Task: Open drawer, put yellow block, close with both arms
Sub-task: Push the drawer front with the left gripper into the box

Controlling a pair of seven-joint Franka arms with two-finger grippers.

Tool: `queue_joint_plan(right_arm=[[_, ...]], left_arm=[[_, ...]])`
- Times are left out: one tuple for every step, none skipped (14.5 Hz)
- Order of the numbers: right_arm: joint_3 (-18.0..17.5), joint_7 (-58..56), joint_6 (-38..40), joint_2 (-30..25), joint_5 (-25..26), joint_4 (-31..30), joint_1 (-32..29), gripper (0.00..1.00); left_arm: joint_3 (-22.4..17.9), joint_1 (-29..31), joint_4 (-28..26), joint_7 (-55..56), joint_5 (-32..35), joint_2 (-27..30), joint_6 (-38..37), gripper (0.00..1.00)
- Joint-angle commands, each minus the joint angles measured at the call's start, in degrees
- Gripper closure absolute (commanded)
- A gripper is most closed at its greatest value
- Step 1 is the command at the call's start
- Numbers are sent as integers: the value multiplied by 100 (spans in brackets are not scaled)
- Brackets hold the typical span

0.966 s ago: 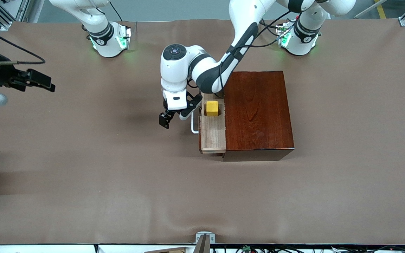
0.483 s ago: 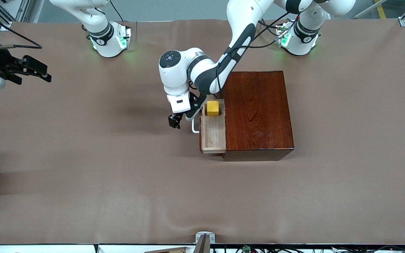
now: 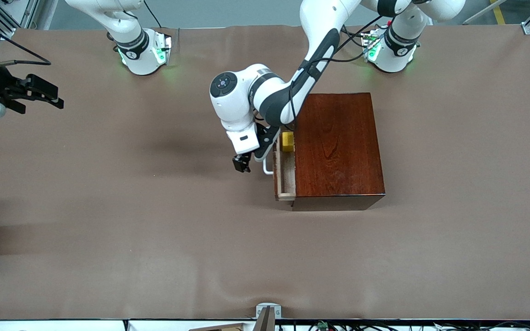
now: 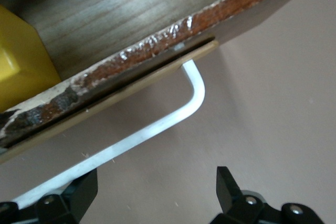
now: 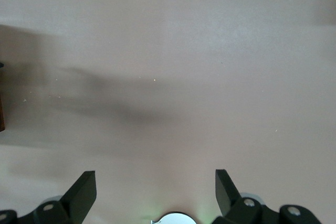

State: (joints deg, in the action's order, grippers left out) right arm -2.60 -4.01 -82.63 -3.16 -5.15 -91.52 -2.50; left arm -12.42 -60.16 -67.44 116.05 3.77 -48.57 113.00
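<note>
1. The yellow block [image 3: 287,141] is sitting inside the drawer [image 3: 285,177], at the end of the tray nearest the robot bases, just beside the dark wooden box [image 3: 338,147]
2. The drawer is sticking out of the box only a little, on the side facing the right arm's end of the table, so I am guessing the closing step is going on
3. The white handle [image 4: 157,127] is sitting on the drawer front, and the left gripper [image 3: 243,162] is hanging just beside that handle with its fingers [image 4: 228,182] spread wide, pinching nothing; one finger is lying right against the bar
4. The right gripper [image 3: 39,89] is waiting well apart from the box, up over the table [image 3: 154,230] near the right arm's end, fingers spread and holding nothing
5. What could go wrong: the spread finger could be catching on the handle bar while pushing, and that could be tugging the drawer crooked so it is jamming in the box
6. The block is standing tall near the box edge, so it could be bumping the top of the opening if it is tipping
7. The box could be sliding along the table, because nothing is holding it
8. The right arm is waiting away from the box, so the push could be ending up one-sided
</note>
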Motion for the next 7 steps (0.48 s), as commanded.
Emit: queue_joint_plan(right_arm=[[-92, -109, -78, -150, 92, -138, -120, 0], [-92, -109, -78, -141, 136, -138, -111, 0], [-92, -109, -78, -141, 145, -138, -102, 0], [-92, -109, -78, -141, 154, -129, -93, 0], [-101, -109, -78, -141, 172, -129, -84, 0], [-118, -109, -78, -141, 172, -120, -84, 0], [-118, -109, -78, -132, 189, -120, -76, 0]], left_arm=[[-173, -22, -59, 49, 168, 93, -392, 0], [-190, -22, -85, 58, 168, 84, -463, 0], [-190, -22, -94, 58, 177, 84, -507, 0], [-199, -13, -94, 58, 177, 84, -560, 0], [-208, -13, -94, 67, 177, 84, -656, 0], [-260, -22, -94, 67, 177, 84, -727, 0], [-296, -31, -94, 67, 177, 84, -788, 0]])
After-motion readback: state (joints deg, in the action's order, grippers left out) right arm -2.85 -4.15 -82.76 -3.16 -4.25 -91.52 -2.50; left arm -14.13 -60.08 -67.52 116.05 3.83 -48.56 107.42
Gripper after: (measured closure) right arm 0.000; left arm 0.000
